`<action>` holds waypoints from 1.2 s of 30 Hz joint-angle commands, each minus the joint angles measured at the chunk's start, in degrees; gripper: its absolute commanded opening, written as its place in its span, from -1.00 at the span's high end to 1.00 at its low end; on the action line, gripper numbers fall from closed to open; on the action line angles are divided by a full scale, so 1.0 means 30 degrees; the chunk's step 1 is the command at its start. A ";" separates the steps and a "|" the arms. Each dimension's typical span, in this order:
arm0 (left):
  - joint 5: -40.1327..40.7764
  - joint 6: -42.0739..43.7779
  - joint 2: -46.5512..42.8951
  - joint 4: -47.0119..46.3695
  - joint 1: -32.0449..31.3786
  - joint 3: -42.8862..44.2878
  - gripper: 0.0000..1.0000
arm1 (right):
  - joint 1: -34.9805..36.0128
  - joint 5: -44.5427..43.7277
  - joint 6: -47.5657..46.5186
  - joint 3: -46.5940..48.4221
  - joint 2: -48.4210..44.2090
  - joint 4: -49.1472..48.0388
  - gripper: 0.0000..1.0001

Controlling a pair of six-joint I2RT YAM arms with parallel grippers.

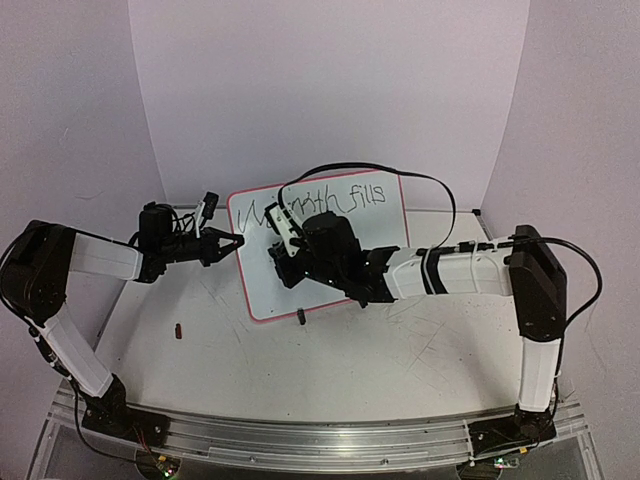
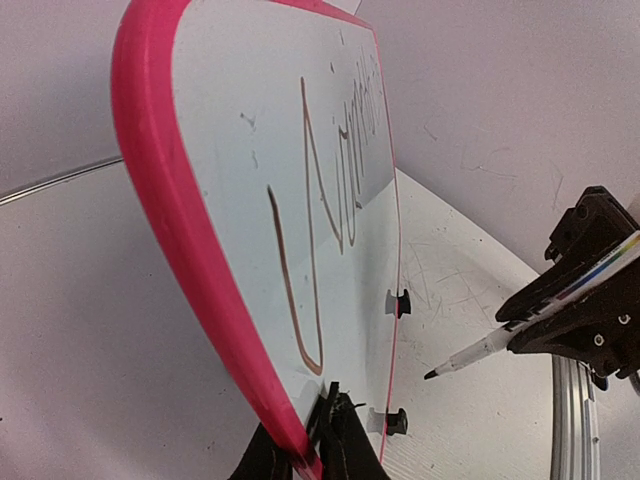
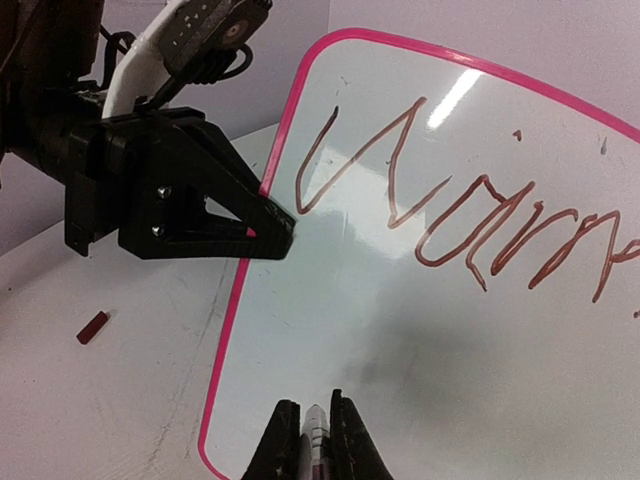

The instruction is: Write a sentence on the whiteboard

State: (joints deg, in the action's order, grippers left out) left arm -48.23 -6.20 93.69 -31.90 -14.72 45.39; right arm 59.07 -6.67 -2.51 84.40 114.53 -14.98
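The whiteboard [image 1: 262,285] with its pink frame stands tilted up at mid-table. One line of the sentence [image 1: 350,196], "Warmth fills", runs along its top; the right wrist view shows "Warm" [image 3: 470,225]. My left gripper [image 1: 236,243] is shut on the board's left edge, the jaws pinching the pink frame [image 2: 200,260] in the left wrist view. My right gripper [image 1: 284,250] is shut on a marker [image 3: 317,432] in front of the board's lower blank area. In the left wrist view the marker [image 2: 478,351] has its tip a short way off the board face.
A small red cap [image 1: 179,330] lies on the table left of the board and shows in the right wrist view [image 3: 92,327]. Two black clip feet [image 2: 398,302] sit on the board's lower edge. A black cable [image 1: 400,175] loops over the board. An aluminium rail [image 1: 300,435] runs along the near edge.
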 commanded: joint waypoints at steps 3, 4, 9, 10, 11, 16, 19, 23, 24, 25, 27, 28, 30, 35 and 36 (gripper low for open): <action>0.3484 0.2648 0.0232 0.1561 -0.0160 0.0210 1.00 | -0.0055 0.0424 0.0177 0.1649 0.0820 -0.0866 1.00; 0.3511 0.2652 0.0210 0.1588 -0.0162 0.0216 1.00 | -0.0058 0.0576 0.0118 0.1804 0.0976 -0.0859 1.00; 0.3507 0.2681 0.0200 0.1612 -0.0229 0.0227 1.00 | 0.0057 0.1082 -0.0135 0.3299 0.2048 -0.0523 1.00; 0.3507 0.2681 0.0229 0.1619 -0.0236 0.0234 1.00 | 0.0079 0.1118 -0.0135 0.3557 0.2195 -0.0515 1.00; 0.3485 0.2681 0.0257 0.1622 -0.0227 0.0266 1.00 | 0.0086 0.1123 -0.0163 0.3737 0.2341 -0.0514 1.00; 0.3506 0.2737 0.0211 0.1646 -0.0253 0.0272 1.00 | 0.0091 0.0982 -0.0131 0.4601 0.2894 -0.0132 1.00; 0.3531 0.2771 0.0203 0.1669 -0.0258 0.0255 1.00 | 0.0080 0.0574 -0.0213 0.4589 0.3015 -0.0104 1.00; 0.3496 0.2800 0.0221 0.1695 -0.0255 0.0291 1.00 | 0.0086 0.0273 -0.0346 0.4392 0.3015 0.0034 1.00; 0.3507 0.2808 0.0234 0.1698 -0.0257 0.0306 1.00 | 0.0078 0.0177 -0.0346 0.4298 0.2976 0.0042 1.00; 0.3510 0.2821 0.0248 0.1714 -0.0267 0.0304 1.00 | 0.0079 0.0110 -0.0336 0.4215 0.2943 0.0042 1.00; 0.3501 0.2827 0.0215 0.1731 -0.0260 0.0311 1.00 | 0.0090 0.0105 -0.0285 0.4181 0.2957 0.0052 1.00; 0.3508 0.2836 0.0215 0.1735 -0.0256 0.0311 1.00 | 0.0085 0.0110 -0.0231 0.4191 0.2974 0.0086 1.00; 0.3535 0.2855 0.0179 0.1747 -0.0262 0.0311 1.00 | 0.0092 0.0156 -0.0133 0.4159 0.3009 0.0182 1.00; 0.3525 0.2886 0.0158 0.1790 -0.0259 0.0309 1.00 | 0.0087 0.0402 0.0223 0.3443 0.2737 0.0248 1.00; 0.3522 0.2886 0.0177 0.1826 -0.0268 0.0310 1.00 | 0.0087 0.0523 0.0360 0.3197 0.2609 0.0248 1.00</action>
State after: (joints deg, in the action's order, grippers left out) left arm -47.76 -5.93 93.58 -31.29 -15.18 45.74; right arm 58.98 -5.24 -2.76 95.53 122.96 -14.07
